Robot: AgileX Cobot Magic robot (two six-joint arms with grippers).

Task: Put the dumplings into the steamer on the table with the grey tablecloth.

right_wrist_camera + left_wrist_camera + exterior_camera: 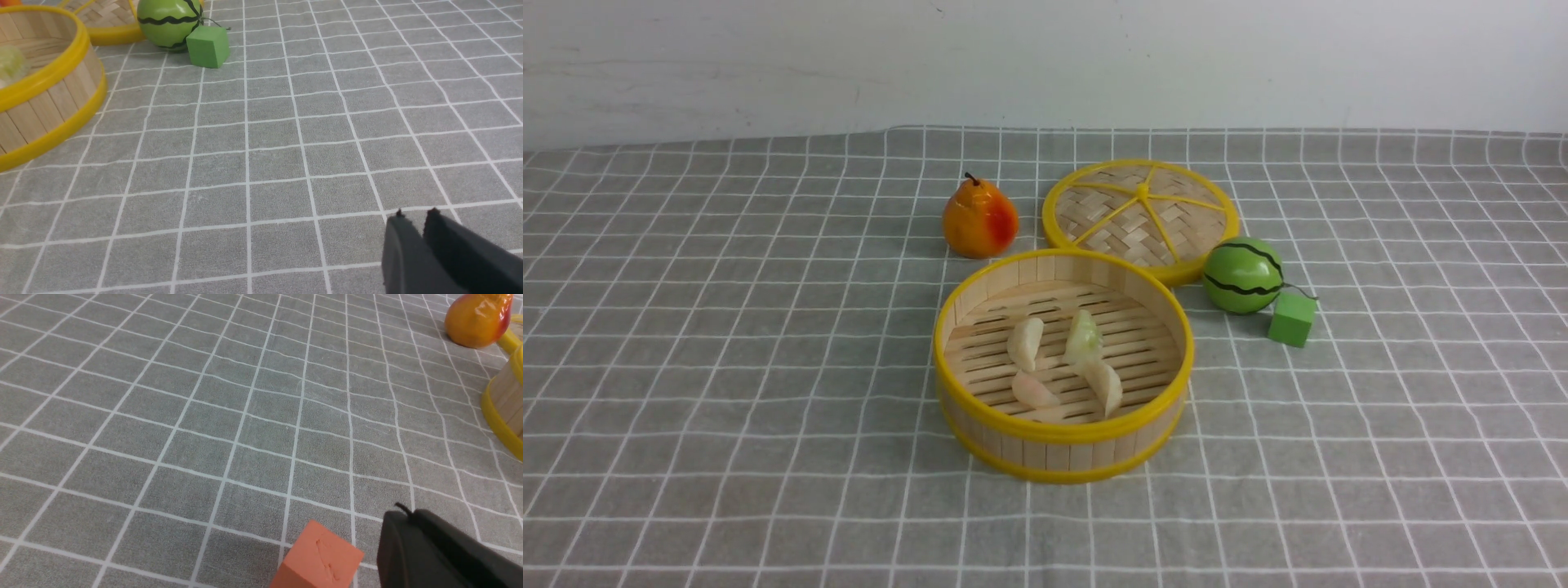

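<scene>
Black and empty, both tools hang low over bare cloth, each seen only from its own wrist camera. The left tool (404, 516) has its jaws pressed together with no gap and holds nothing; an orange block (316, 559) sits on the cloth just beside its tip, and I cannot tell whether the two touch. The right tool (412, 218) shows a thin slit between its two tips, a narrow opening with nothing in it and nothing touching it.

Neither tool shows in the front view. There the steamer (1063, 453) stands near the middle of the table (686, 457), on the grey tablecloth (1380, 457). All four dumplings (1062, 363) lie on its slatted floor: a cream one (1025, 343) and the green one (1084, 336) toward the far edge of the table, the pink one (1034, 390) and another cream one (1107, 386) toward the near edge.

From the left tool the steamer's wall appears well off to the side, with a pear (979, 219) past it. From the right tool the steamer is likewise well apart, across several squares of cloth. A woven lid (1141, 216) lies flat behind the steamer, its rim touching the steamer's rim. A green striped ball (1243, 274) sits beside the lid, with a green cube (1292, 318) just next to it, toward the right edge.
</scene>
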